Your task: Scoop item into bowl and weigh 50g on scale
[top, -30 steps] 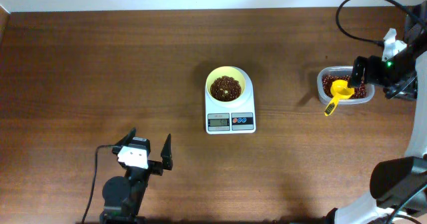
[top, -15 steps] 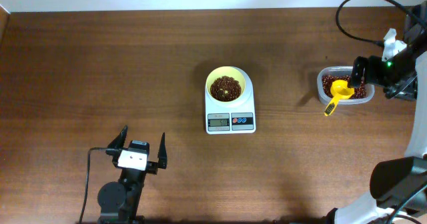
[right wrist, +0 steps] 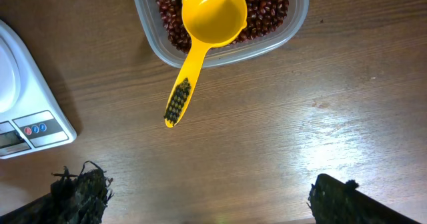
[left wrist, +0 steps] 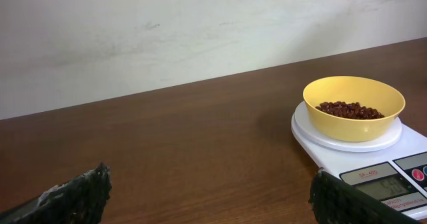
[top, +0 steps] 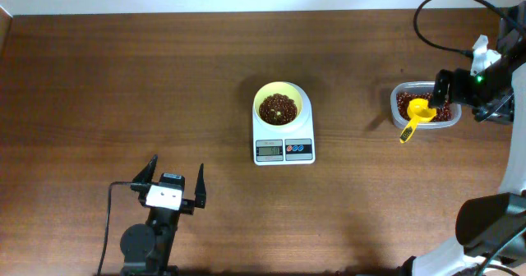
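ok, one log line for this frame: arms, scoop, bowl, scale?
left fingers open, empty | right fingers open, empty | scoop empty, lying on beans in tub | bowl on scale, part-filled | display unreadable

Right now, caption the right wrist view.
Yellow scoop rests in the tub of beans, handle over the rim; scale corner at left.
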You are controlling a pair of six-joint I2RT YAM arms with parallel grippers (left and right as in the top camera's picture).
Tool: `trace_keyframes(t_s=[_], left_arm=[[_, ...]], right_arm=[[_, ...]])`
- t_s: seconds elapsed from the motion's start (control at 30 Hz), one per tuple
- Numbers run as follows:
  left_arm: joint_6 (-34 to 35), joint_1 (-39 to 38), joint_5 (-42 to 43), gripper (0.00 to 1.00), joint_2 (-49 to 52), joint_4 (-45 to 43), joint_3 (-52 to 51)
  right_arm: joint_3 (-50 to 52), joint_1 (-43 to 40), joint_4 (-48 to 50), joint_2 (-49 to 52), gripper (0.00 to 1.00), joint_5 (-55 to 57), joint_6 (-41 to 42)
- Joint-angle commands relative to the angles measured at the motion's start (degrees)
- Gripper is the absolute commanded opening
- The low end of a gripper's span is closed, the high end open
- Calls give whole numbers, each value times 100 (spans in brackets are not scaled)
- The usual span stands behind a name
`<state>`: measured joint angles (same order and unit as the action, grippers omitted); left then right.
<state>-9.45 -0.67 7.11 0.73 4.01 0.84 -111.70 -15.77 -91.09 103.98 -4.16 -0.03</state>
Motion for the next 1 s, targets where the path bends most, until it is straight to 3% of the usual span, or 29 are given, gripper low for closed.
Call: trace_keyframes(t_s=[0.0, 0.2, 0.37, 0.47, 0.67, 0.8, 0.87, 0.97], left_arm=[[-96, 35, 63, 99, -44, -9, -33], [-96, 35, 63, 99, -44, -9, -33], [-96, 35, 63, 99, -44, -9, -33], [-96, 35, 63, 99, -44, -9, -33], [-96, 35, 63, 99, -44, -9, -33], [-96, 35, 61, 99, -44, -9, -33], [-96, 35, 63, 99, -44, -9, -33], [-96, 35, 63, 99, -44, -9, -33]], right_arm=[[-92, -2, 2, -70, 99, 26, -20], [-90, 4, 190, -90, 99, -55, -17], [706, 284, 1742, -892, 99, -599, 4], [2050, 442, 3117, -1915, 99, -636, 50], [6373, 765, 7855, -4568, 99, -772, 702], [8826, 911, 10548, -5908, 99, -789, 699], [9729, 911, 11492, -6430, 99, -785, 697], [10653, 911, 11912, -7250, 99, -634, 695]])
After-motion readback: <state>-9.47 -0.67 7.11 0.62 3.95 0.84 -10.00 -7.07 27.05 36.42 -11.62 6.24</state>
